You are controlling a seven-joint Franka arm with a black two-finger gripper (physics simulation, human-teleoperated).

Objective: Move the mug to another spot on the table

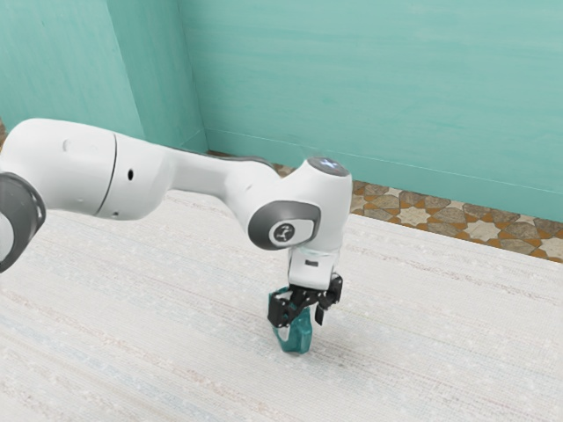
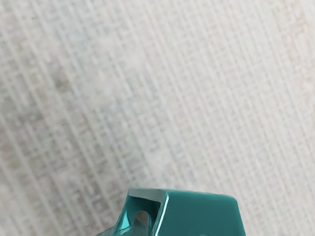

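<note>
A teal mug (image 1: pixel 293 338) stands on the pale woven table (image 1: pixel 132 334), toward the front and a little to the exterior view's right of centre. My black gripper (image 1: pixel 302 314) points straight down over it. The fingers (image 1: pixel 280 313) straddle the mug's upper part and stand apart with a gap beside it, so the gripper is open and not shut on the mug. In the wrist view the mug (image 2: pixel 189 214) sits close under my hand, with its handle opening visible beside the glossy body. I cannot tell whether its base touches the table.
The tabletop (image 2: pixel 147 88) spreads out on all sides of the mug. Behind the table a patterned tile floor (image 1: pixel 457 215) meets a teal wall (image 1: pixel 369 79). My white arm (image 1: pixel 176 180) comes in from the exterior view's left.
</note>
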